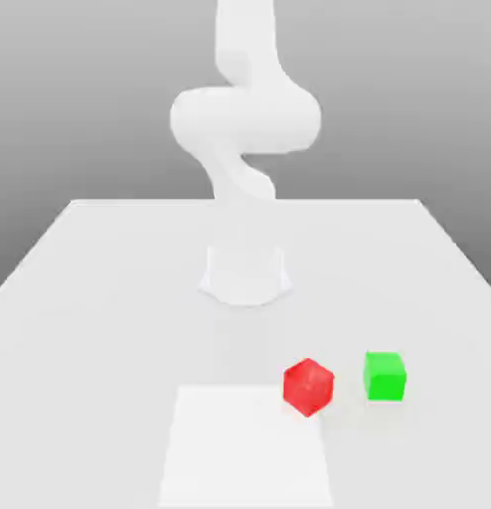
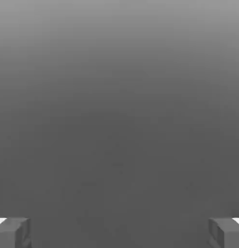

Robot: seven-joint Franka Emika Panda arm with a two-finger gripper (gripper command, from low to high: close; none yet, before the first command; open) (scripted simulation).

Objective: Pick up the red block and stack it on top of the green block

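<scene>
Bright red, the small smooth-faced cube [image 1: 308, 388] sits near the plain bright green cube [image 1: 385, 378], on its exterior-view left, with a gap between them. The red one shows a corner upward and another downward, so it looks turned rather than tipped; whether it truly rests on the pale, smooth worktop [image 1: 100, 338] I cannot tell. It overlaps the corner of a white rectangular patch [image 1: 245, 452] lying on the green cube's exterior-view left.

The pincer [image 2: 119, 233] stands wide, with nothing between its fingers.

I would expect the red cube to be light and stiff, with no give under a squeeze, and hardly fragile. Plain, smooth faces may let it slip or twist if pinched on an edge or a corner, so a turned cube needs the fingers turned to match. Better to take two opposite upright faces, centred at mid-height, coming straight down with the pads square to them. A moderate, even squeeze should do. The side towards the green cube deserves care, as a stray finger there could nudge that light base out of place.
</scene>
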